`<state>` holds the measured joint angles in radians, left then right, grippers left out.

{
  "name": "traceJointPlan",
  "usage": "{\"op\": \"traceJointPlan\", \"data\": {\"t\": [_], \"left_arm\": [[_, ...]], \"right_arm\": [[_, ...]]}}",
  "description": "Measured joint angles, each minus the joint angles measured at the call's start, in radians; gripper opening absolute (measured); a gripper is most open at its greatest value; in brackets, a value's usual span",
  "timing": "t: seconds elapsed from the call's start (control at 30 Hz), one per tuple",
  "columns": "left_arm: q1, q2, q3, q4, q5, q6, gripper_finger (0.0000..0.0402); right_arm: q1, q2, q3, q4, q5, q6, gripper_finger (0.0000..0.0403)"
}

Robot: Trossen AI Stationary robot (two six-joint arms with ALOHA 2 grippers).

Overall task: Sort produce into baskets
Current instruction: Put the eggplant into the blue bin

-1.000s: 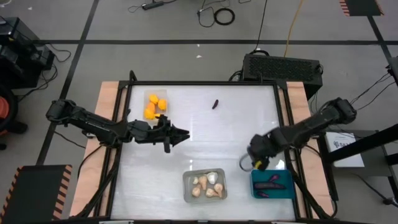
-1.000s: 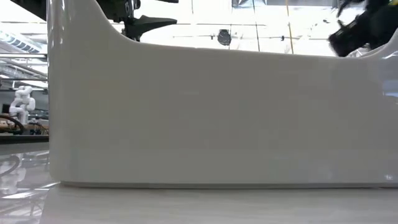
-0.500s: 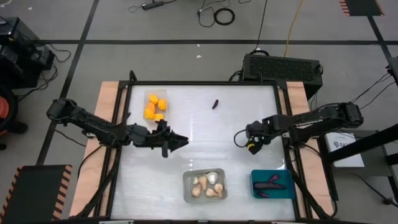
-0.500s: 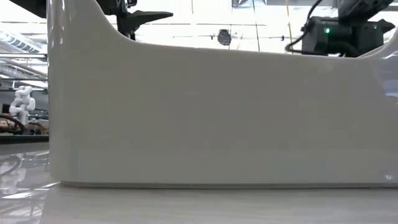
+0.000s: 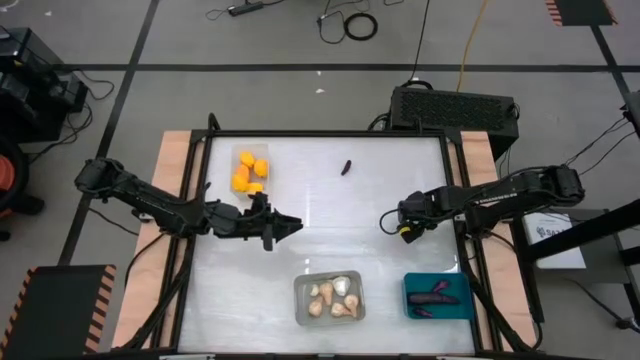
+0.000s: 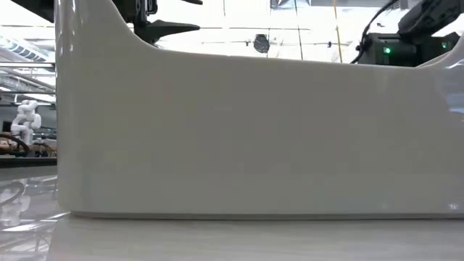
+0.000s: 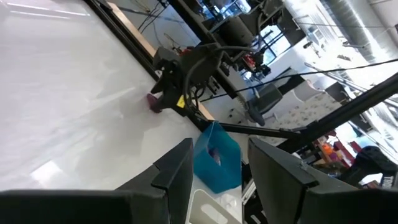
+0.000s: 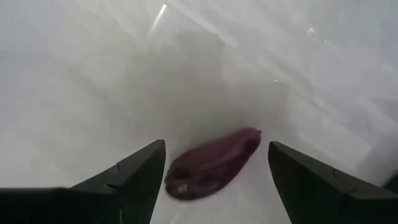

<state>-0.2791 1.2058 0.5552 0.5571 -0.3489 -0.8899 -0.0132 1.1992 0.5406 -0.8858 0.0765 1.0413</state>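
Right gripper point(image 8: 214, 171): open, near worktop's right edge | eggplant point(image 8: 211, 163): between its fingers, lying crosswise, ungripped | left gripper point(image 7: 217, 168): part-open, empty, mid-worktop.

Robotics lab or workshop. White work table point(image 5: 330, 240) stands on a grey floor marked with dark tape lines; loose cables point(image 5: 345, 22) and a black vented box point(image 5: 455, 108) lie behind the table. Beyond it, ceiling ducting point(image 7: 357, 22) and equipment racks.
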Motion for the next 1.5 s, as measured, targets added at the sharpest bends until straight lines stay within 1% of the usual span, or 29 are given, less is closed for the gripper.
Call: {"op": "traceJointPlan", "data": {"t": [0.1, 0.23, 0.37, 0.5, 0.9, 1.07, 1.13, 1.27, 1.37, 1.5], "left_arm": [[-0.005, 0.0, 0.0, 0.0, -0.001, -0.018, 0.016], [-0.012, 0.0, 0.0, -0.002, -0.004, -0.02, 0.016], [-0.014, 0.0, 0.0, -0.02, -0.005, -0.022, 0.016], [-0.014, 0.0, 0.0, -0.024, -0.006, -0.022, 0.016], [-0.014, 0.0, 0.0, -0.031, -0.005, -0.021, 0.016], [-0.016, 0.0, 0.0, -0.053, -0.005, -0.021, 0.016], [-0.016, 0.0, 0.0, -0.054, -0.005, -0.02, 0.016], [-0.016, 0.0, 0.0, -0.06, -0.005, -0.02, 0.016], [-0.016, 0.0, 0.0, -0.081, -0.005, -0.02, 0.016], [-0.016, 0.0, 0.0, -0.1, -0.005, -0.019, 0.016]], "right_arm": [[0.0, 0.0, -0.036, 0.043, -0.001, 0.022, 0.0276], [0.002, -0.001, -0.043, 0.052, -0.002, 0.038, 0.0275], [0.002, -0.001, -0.045, 0.065, -0.003, 0.028, 0.0256], [0.002, -0.001, -0.046, 0.079, -0.021, 0.026, 0.0218], [0.028, 0.001, -0.041, 0.113, -0.071, 0.02, 0.0084], [0.044, 0.002, -0.018, 0.129, -0.117, 0.02, 0.0039], [0.052, 0.002, -0.006, 0.132, -0.119, 0.02, 0.0025], [0.071, 0.002, 0.04, 0.138, -0.139, 0.02, 0.0011], [0.097, 0.002, 0.098, 0.135, -0.141, 0.02, 0.001], [0.159, 0.002, 0.184, 0.136, -0.164, 0.039, 0.0012]]}}
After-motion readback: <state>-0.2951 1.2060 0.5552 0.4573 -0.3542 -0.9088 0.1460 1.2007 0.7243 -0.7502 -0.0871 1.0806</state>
